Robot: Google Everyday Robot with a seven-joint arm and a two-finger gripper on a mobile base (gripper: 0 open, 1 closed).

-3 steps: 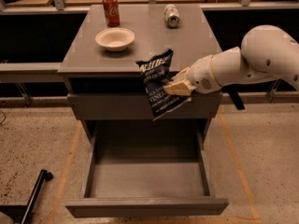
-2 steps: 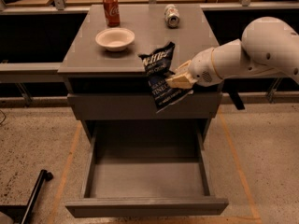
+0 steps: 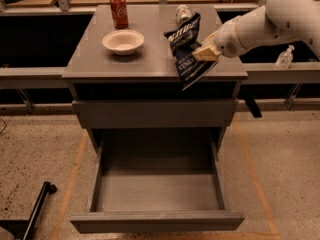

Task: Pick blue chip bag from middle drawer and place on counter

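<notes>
My gripper (image 3: pixel 204 51) is shut on the blue chip bag (image 3: pixel 185 49), a crinkled navy foil bag with white lettering. The bag hangs tilted over the right front part of the counter (image 3: pixel 120 64), its lower tip just past the front edge. My white arm reaches in from the upper right. The middle drawer (image 3: pixel 155 194) stands pulled out below and has nothing in it.
A white bowl (image 3: pixel 123 41) sits at the counter's left middle. A red soda can (image 3: pixel 119 11) stands at the back left. A silver can (image 3: pixel 182 13) lies at the back, just behind the bag. A closed grey drawer front (image 3: pixel 155 114) sits under the counter.
My gripper has lifted the bag up and back from in front of the upper drawer to over the counter's right front part. The drawer stays open.
</notes>
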